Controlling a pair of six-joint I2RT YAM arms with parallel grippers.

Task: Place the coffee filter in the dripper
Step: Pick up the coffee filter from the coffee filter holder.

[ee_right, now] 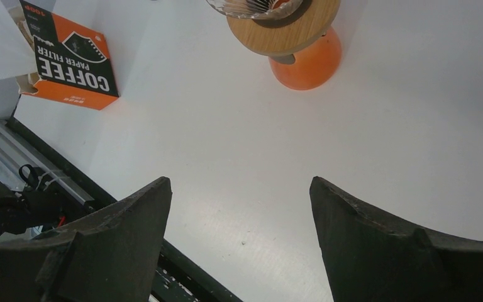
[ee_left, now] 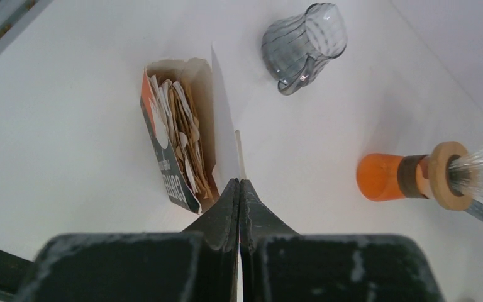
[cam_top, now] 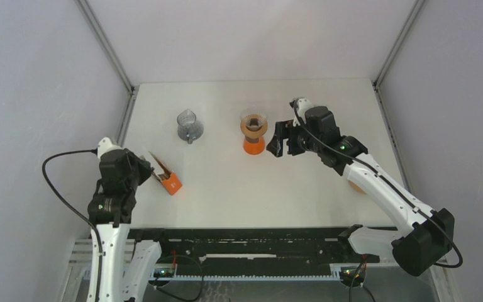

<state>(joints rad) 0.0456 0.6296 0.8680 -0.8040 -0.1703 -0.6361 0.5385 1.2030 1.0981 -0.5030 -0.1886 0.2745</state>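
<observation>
The left tool point(ee_left: 239, 182) has its two fingers pressed flat together, pinching the lower edge of a thin white sheet point(ee_left: 225, 119) that stands upright and edge-on above the fingertips. It looks like a paper filter, though the wrist view does not settle whether it is one or a flap of the carton.

Just to the left of the fingertips, touching the sheet's side, lies the filter box point(ee_left: 163, 157), orange and black and printed "COFFEE PAPER FILTER". It rests on its side with the open end turned toward the tool. Inside it sits a packed stack of coffee filters point(ee_left: 185, 132), brown ones and white ones, standing on edge.

Further out, ahead and slightly right of the left tool, a ribbed smoky glass pitcher point(ee_left: 305, 47) stands on the white desk point(cam_top: 226, 189), well apart from the box.

To the right of the left tool is the dripper point(ee_left: 453, 176), a clear ribbed glass cone seated in a wooden ring on an orange base point(ee_left: 380, 177). What the cone holds cannot be made out.

The right tool point(ee_right: 239, 182) hangs with its fingers spread wide and nothing between them, just beside the dripper on its right side in the top view.
</observation>
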